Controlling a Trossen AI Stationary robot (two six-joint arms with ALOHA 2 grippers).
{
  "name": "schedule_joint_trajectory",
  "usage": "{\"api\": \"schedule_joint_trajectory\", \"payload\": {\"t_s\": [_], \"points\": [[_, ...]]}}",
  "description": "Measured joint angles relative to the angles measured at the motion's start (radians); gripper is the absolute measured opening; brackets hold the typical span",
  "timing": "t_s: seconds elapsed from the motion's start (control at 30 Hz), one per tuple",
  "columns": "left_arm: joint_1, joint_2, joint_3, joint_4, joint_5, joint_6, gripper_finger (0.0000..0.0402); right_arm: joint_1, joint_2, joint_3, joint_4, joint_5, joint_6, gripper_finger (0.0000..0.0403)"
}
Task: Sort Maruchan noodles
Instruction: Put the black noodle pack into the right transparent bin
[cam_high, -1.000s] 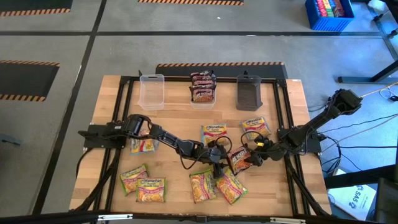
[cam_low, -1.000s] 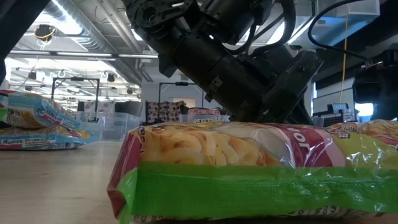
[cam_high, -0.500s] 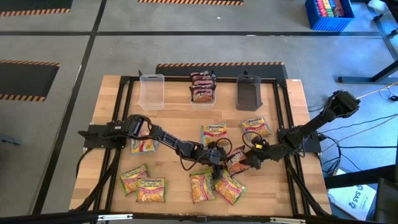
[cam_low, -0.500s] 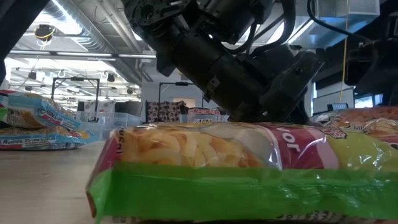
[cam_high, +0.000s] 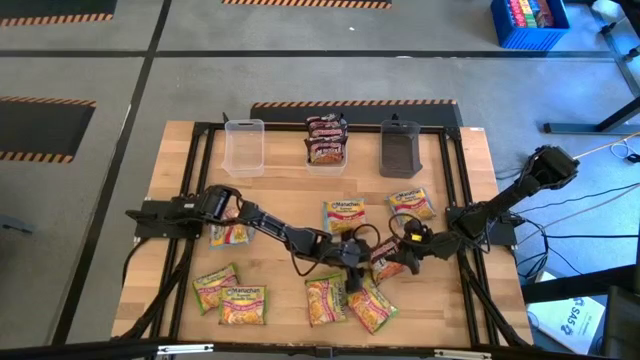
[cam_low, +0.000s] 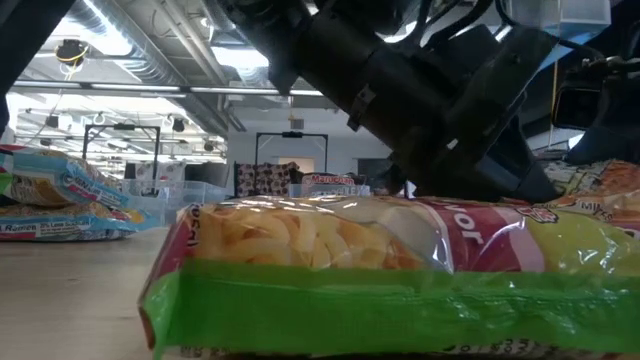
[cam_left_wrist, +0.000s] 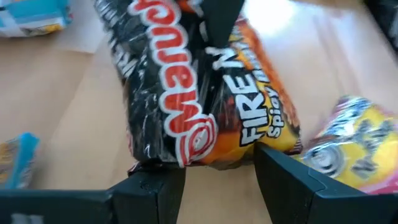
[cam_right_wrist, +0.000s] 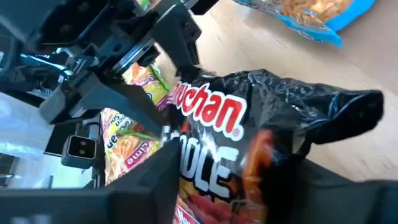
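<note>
Between both end effectors: dark packet (cam_high: 384, 258), long axis diagonal

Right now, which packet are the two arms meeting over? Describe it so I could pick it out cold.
Start at the wooden table and go to its front middle, where the left gripper and right gripper converge. Between them lies the black packet with an orange patch, the only dark one among yellow-green neighbours.

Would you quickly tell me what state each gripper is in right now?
Left gripper: open, fingers either side of the black-and-orange Maruchan noodle packet.
Right gripper: shut on that same packet, near the table's middle.
</note>
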Motion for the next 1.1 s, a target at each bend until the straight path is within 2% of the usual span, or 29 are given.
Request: {"api": "schedule_joint_trajectory", "payload": {"t_s": [0.17, 0.33, 0.5, 0.63, 0.77, 0.93, 1.1], "points": [[0.002, 0.000, 0.044, -0.137, -0.015, 0.033, 0.0181, 0.000, -0.001, 0.002, 0.003, -0.007, -0.060, 0.0118], [0.002, -0.041, 0.094, -0.360, -0.005, 0.144, 0.0181, -0.001, -0.001, 0.002, 0.014, 0.006, -0.172, 0.0126], [-0.001, -0.181, 0.061, -0.515, -0.060, 0.212, 0.0181, -0.001, -0.001, 0.015, 0.086, 0.072, -0.340, 0.0129], [0.028, -0.332, -0.060, -0.505, -0.063, 0.279, 0.0181, -0.002, -0.002, 0.060, 0.098, 0.158, -0.555, 0.0120], [0.092, -0.485, -0.220, -0.388, -0.054, 0.302, 0.0181, -0.022, -0.002, 0.115, 0.100, 0.229, -0.766, 0.0119], [0.163, -0.589, -0.373, -0.224, -0.061, 0.294, 0.0181, -0.122, -0.002, 0.171, 0.069, 0.197, -0.963, 0.0122], [0.179, -0.596, -0.371, -0.260, -0.126, 0.253, 0.0182, -0.212, -0.001, 0.191, -0.011, 0.098, -0.982, 0.0123]]}}
